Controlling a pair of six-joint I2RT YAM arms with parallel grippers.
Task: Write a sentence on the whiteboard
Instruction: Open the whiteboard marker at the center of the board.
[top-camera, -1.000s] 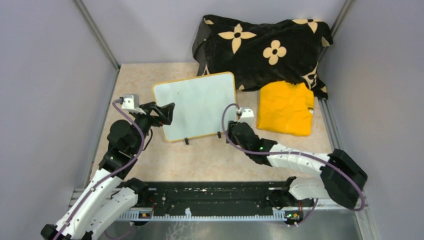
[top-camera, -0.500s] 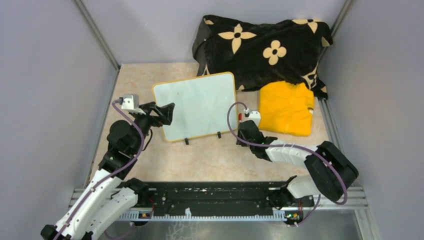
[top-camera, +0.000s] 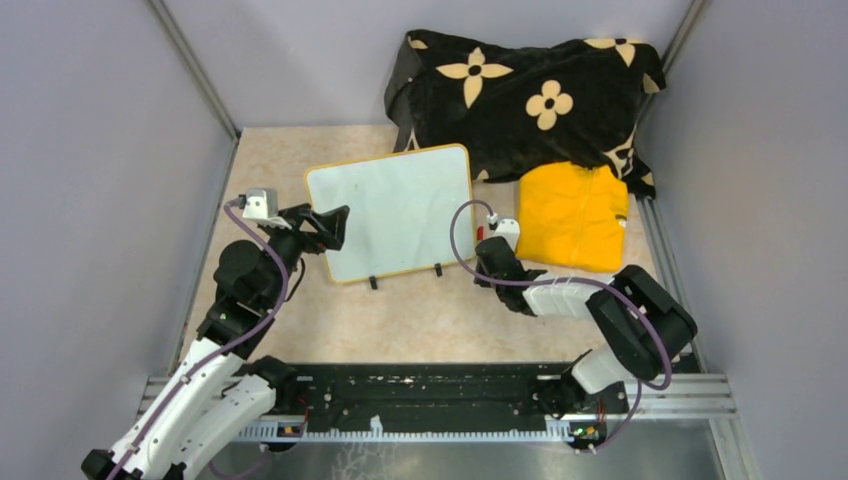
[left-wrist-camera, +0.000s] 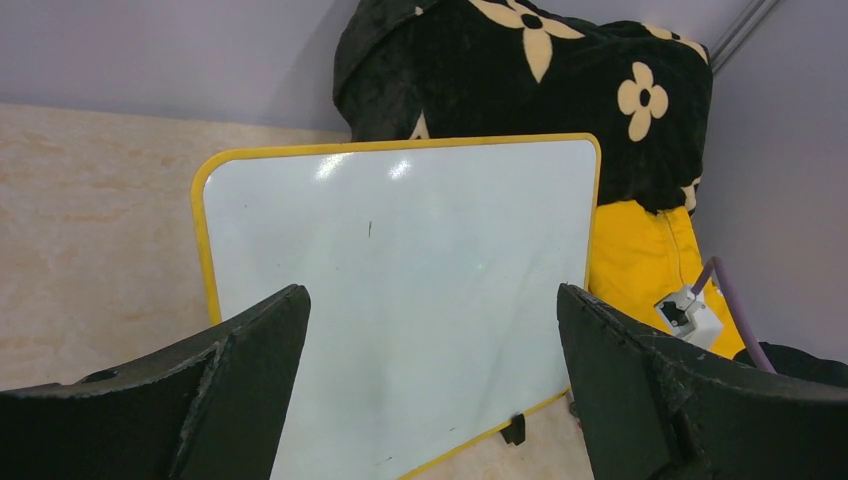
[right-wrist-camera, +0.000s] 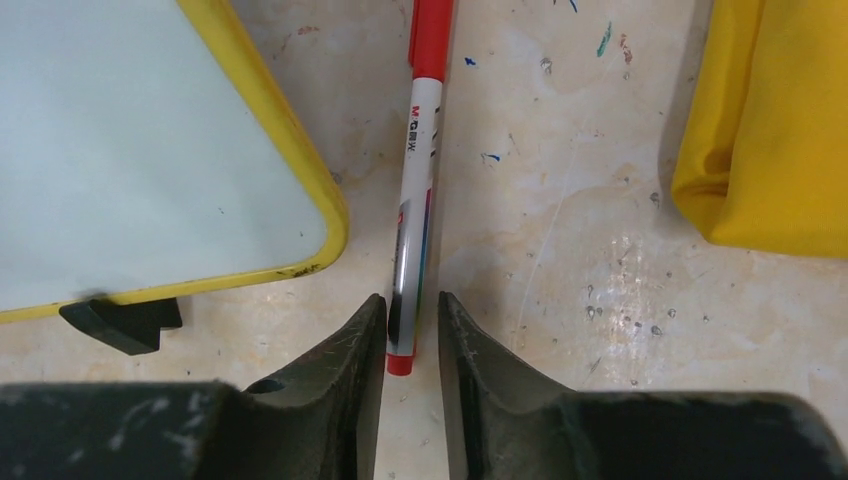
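The whiteboard (top-camera: 395, 210) with its yellow frame stands tilted on two black feet mid-table. Its white face (left-wrist-camera: 400, 250) shows no sentence, only faint smudges. My left gripper (top-camera: 338, 228) hovers at the board's left edge, open wide, and its fingers frame the board (left-wrist-camera: 432, 290) without touching it. A red-and-white marker (right-wrist-camera: 420, 180) lies on the table just right of the board's corner (right-wrist-camera: 300, 200). My right gripper (right-wrist-camera: 411, 297) is low over the marker's near end. Its jaws are narrow on either side of it, the left finger (right-wrist-camera: 365, 330) touching and a slit left on the right.
A black blanket with cream flowers (top-camera: 530, 90) is heaped at the back right. A folded yellow cloth (top-camera: 572, 215) lies right of the marker, close to my right gripper (top-camera: 484, 248). Grey walls enclose the table; a black rail (top-camera: 430, 395) runs along the near edge.
My right arm swung right from the board's lower right corner to the marker, and its jaws narrowed around the marker's end. The left arm and the board stayed still.
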